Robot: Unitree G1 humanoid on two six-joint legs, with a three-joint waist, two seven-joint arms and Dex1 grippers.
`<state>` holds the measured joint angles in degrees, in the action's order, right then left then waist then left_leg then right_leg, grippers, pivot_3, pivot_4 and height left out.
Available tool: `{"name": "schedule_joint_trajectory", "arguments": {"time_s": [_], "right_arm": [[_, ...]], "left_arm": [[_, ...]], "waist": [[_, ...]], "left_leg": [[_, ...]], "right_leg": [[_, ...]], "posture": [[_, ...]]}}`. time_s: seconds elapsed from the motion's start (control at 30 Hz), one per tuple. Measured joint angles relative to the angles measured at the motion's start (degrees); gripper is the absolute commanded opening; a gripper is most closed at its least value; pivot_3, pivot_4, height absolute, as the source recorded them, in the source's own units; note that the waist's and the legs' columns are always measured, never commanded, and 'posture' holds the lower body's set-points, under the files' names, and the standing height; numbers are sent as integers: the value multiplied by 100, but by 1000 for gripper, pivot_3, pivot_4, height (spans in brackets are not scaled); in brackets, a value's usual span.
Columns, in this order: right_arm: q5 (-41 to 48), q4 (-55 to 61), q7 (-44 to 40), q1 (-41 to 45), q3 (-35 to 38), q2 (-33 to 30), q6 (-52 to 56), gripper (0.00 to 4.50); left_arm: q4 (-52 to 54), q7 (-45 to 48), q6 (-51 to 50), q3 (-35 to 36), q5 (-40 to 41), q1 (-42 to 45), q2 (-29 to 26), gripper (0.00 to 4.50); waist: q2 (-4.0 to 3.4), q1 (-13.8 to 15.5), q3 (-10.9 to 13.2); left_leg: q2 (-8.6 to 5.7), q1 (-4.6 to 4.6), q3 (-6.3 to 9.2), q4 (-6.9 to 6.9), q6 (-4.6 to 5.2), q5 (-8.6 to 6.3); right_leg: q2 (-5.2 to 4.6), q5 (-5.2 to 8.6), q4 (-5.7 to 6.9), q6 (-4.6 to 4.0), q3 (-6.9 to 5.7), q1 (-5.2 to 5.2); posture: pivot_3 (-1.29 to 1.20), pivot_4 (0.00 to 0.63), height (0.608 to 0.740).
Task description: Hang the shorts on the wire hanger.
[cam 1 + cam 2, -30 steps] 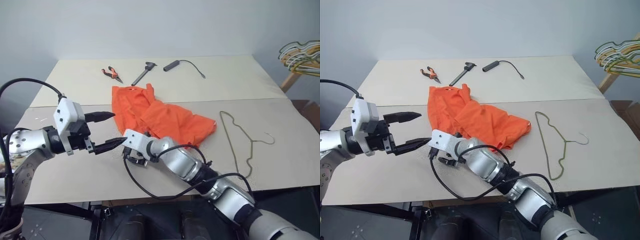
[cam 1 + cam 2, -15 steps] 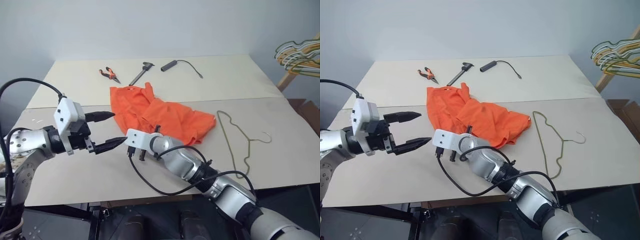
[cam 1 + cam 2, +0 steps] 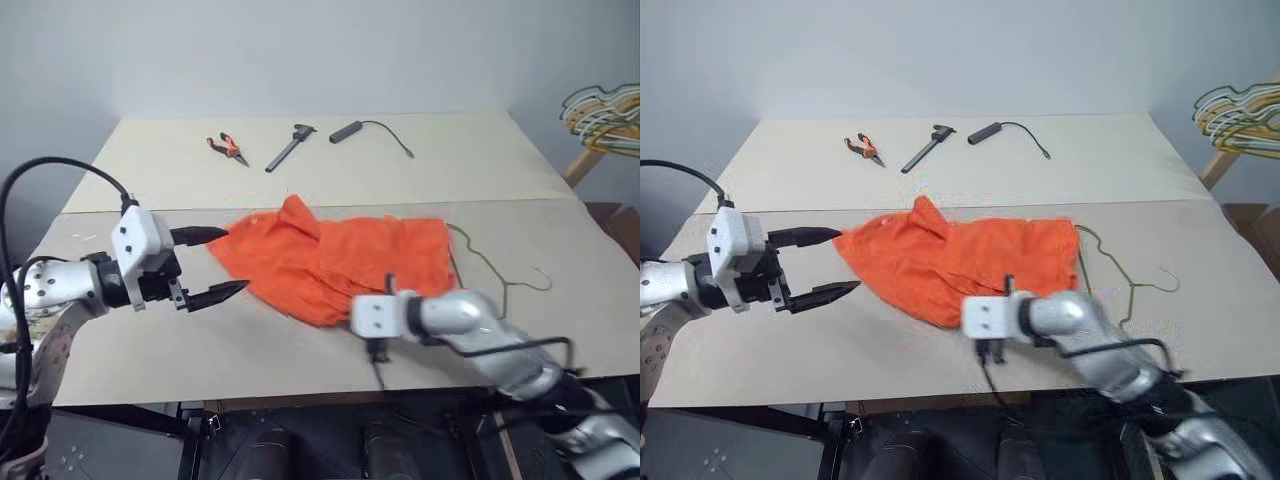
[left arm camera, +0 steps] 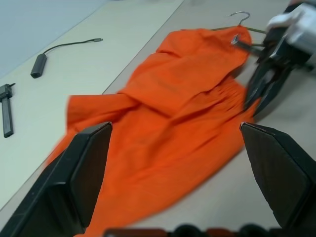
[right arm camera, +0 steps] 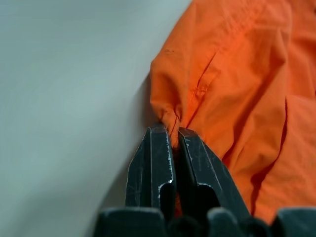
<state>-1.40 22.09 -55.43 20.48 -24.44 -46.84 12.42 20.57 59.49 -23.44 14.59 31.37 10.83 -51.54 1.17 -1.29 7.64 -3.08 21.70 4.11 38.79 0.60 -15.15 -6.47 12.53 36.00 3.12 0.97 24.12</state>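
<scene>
In the head views, the right gripper (image 5: 169, 132) has swung over from the middle of the table (image 3: 300, 170) toward the right. Its jaws are now pinched shut on an edge of the shorts (image 3: 335, 255). Before, they were spread open. The shorts were bunched up; now they are pulled out flat and wide, and they cover the left part of the wire hanger (image 3: 500, 275). The left gripper (image 3: 212, 266) waits at 9 o'clock, jaws wide apart, holding nothing.

At 12 o'clock lie pliers (image 3: 226, 148), a grey tool (image 3: 288, 146) and a black cable (image 3: 372, 130). A bunch of hangers (image 3: 604, 108) hangs at 2 o'clock.

The left wrist view shows the shorts between its spread fingers (image 4: 86, 163).

The right wrist view shows orange cloth squeezed between its fingers (image 5: 153, 168).
</scene>
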Motion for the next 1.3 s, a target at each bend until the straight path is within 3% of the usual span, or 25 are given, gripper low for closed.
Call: {"name": "schedule_joint_trajectory", "arguments": {"time_s": [0.13, 0.23, 0.47, 0.67, 0.93, 1.2, 1.3], "right_arm": [[745, -137, -809, -640, 836, -665, -1146, 34], [951, -643, -1180, -800, 1139, -804, -1870, 34], [714, -1593, -1563, -435, 1200, -899, -2525, 2190], [674, -1314, -1489, -701, 1688, -1370, -2324, 4256], [1167, 550, -1237, -1699, 2276, -1574, -1129, 4256], [1167, 949, -1028, -1781, 2335, -1563, -682, 4256], [1167, 1121, -965, -1825, 2353, -1562, -557, 4303]], "left_arm": [[-389, 441, 371, -355, -256, 172, -109, 4500], [-782, 706, 680, -609, -532, 302, -170, 4500], [-1274, 1206, 1342, -1190, -1082, 526, -176, 4500], [-1396, 1761, 1634, -1439, -1246, 538, -381, 4500], [-2230, 2159, 3092, -2112, -2301, 694, -568, 4500], [-3318, 2281, 4496, -2863, -3268, 1348, -456, 4500], [-3659, 2155, 4908, -3060, -3639, 1714, -339, 3901]], "waist": [[1, -81, -1], [4, -144, -3], [5, -202, -3], [5, -218, -3], [6, -238, -3], [6, -265, -3], [-2, -248, -10]], "left_leg": [[8, -17, -11, -1, 4, -2], [12, -28, -28, 1, 12, -7], [16, -33, -81, 4, 30, -17], [30, -32, -101, 7, 42, -25], [48, -43, -126, 19, 50, -30], [49, -38, -133, 21, 62, -37], [48, -50, -134, 24, 62, -37]], "right_leg": [[4, -1, 2, -1, 7, -11], [4, -2, 3, -1, 20, -16], [4, -4, 8, 5, 63, -2], [6, -4, 8, 12, 84, 5], [22, -14, 8, 22, 109, -8], [23, -14, 5, 24, 114, -1], [22, -14, 7, 25, 115, -16]], "posture": [[-74, 91, 740], [-89, 83, 740], [-106, 78, 740], [-113, 92, 740], [-133, 97, 740], [-159, 100, 740], [-167, 101, 740]]}}
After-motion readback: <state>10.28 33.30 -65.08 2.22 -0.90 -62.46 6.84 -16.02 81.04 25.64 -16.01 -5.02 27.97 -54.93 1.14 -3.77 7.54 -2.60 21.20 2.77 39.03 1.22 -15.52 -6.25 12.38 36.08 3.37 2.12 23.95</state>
